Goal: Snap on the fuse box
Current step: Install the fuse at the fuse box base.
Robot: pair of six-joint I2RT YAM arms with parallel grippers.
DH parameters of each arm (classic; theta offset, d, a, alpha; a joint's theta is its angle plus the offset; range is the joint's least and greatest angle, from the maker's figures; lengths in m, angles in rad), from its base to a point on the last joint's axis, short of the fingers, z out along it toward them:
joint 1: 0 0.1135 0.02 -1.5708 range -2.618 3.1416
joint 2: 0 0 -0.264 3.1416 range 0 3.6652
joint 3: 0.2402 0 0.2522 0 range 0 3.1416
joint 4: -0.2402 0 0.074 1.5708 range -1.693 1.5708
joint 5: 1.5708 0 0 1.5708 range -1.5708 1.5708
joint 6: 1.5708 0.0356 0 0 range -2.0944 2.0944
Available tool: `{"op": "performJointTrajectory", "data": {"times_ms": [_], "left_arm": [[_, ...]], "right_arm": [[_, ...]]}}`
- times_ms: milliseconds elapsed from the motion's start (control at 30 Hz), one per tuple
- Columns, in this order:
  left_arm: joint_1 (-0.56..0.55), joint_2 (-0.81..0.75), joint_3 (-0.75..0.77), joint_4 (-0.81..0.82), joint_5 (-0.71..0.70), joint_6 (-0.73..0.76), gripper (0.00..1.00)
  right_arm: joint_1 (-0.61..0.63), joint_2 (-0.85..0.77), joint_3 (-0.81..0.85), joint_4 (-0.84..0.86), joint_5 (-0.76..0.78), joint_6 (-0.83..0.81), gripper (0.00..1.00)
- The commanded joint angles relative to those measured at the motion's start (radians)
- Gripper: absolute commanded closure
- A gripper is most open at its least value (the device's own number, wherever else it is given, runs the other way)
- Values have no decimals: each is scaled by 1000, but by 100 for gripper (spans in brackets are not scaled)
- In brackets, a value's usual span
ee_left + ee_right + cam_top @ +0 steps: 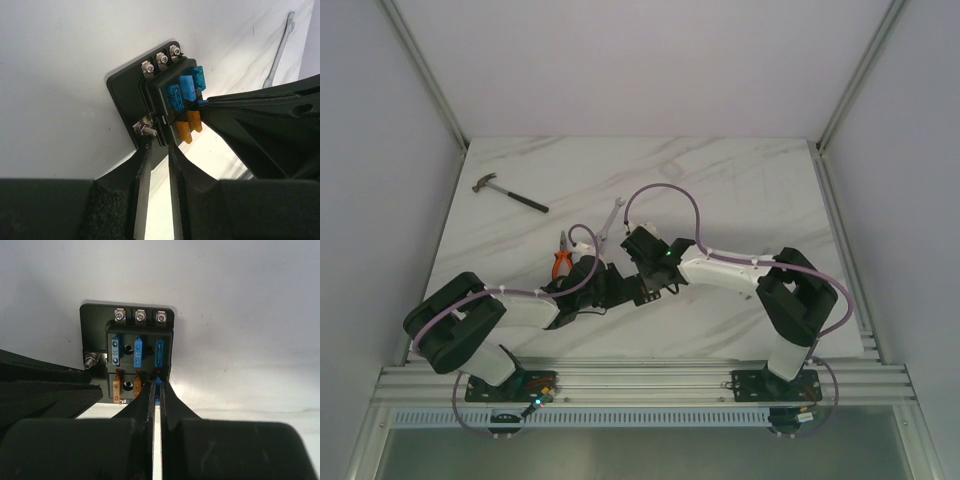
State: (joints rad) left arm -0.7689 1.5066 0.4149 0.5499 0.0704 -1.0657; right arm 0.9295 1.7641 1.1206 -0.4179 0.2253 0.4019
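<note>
A white marble worktop sits inside plain white walls, with a hammer, a wrench and orange-handled pliers lying behind the arms. The fuse box lies near the middle front of the worktop, apparently flat on it, where the two arms meet. The left tool is partly closed on the box's near edge beside a side stud, and seems to be steadying it. The right tool is pressed together, pinching a blue fuse at the last slot of the lower row. Three blue fuses fill the upper row and two amber fuses sit in the lower one. The job looks nearly done. What seems left is pushing this sixth fuse fully home. How deep it sits cannot be told, and no cover is in view.
</note>
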Motion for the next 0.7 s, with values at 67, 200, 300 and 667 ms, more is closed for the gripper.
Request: {"op": "performJointTrajectory", "data": {"times_ms": [67,200,300,667], "left_arm": [[1,0,-10,8,-10,-8,71],[1,2,-12,7,-11,-10,71],[1,6,-11,7,-11,-11,71],[1,2,-13,2,-14,-15,71]], "right_arm": [[2,16,-27,-41,-57,-23,88],[0,-74,5,-47,-45,-23,81],[-2,-113,15,-46,-32,-16,78],[-21,-69,16,-52,-33,8,79]]}}
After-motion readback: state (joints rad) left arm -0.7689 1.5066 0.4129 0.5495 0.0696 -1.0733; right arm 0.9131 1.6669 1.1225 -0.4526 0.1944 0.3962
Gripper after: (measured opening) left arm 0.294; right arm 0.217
